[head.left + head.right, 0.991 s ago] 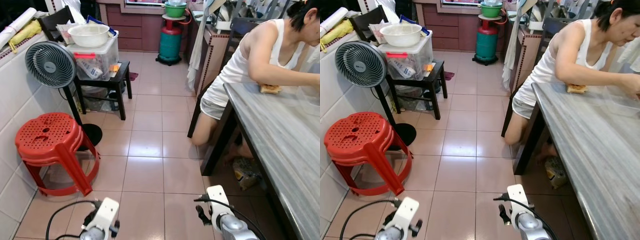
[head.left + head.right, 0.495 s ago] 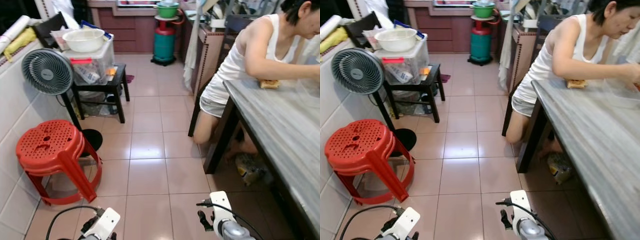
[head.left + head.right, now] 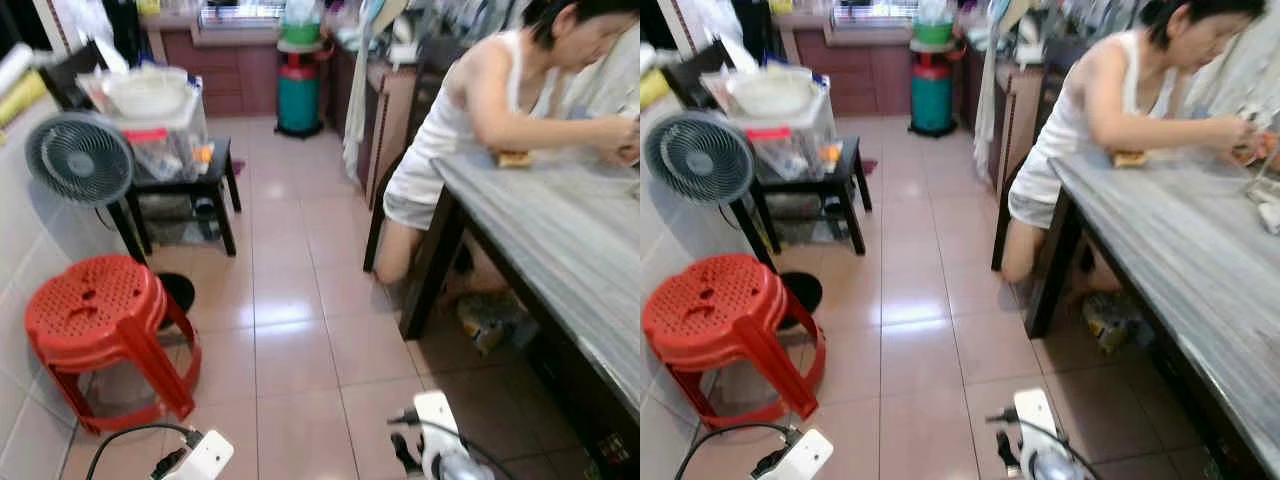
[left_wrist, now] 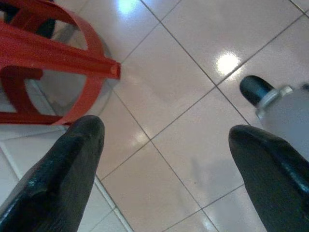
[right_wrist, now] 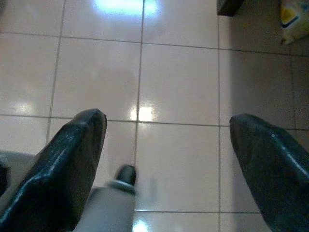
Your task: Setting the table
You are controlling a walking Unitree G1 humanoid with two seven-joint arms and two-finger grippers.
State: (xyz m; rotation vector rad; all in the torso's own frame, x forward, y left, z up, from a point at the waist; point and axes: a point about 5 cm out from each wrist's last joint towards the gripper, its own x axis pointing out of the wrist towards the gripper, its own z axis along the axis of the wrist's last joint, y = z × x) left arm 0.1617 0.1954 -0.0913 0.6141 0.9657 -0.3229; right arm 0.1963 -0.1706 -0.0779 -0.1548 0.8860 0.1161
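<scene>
The grey surface (image 3: 560,250) runs far-right of both empty, wide-open grippers, nearer the right gripper (image 5: 164,159) than the left gripper (image 4: 164,159).

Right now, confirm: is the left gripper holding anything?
No. The left gripper is open, with only floor tiles between its fingers.

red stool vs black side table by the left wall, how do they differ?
The red stool is round, plastic and perforated on top; the black side table is rectangular with thin straight legs. The red stool carries nothing; the black side table holds a clear storage bin with a white bowl on it, and clutter underneath. The stool stands nearer the robot, the table farther back beside the fan. Both stand on the tiled floor.
</scene>
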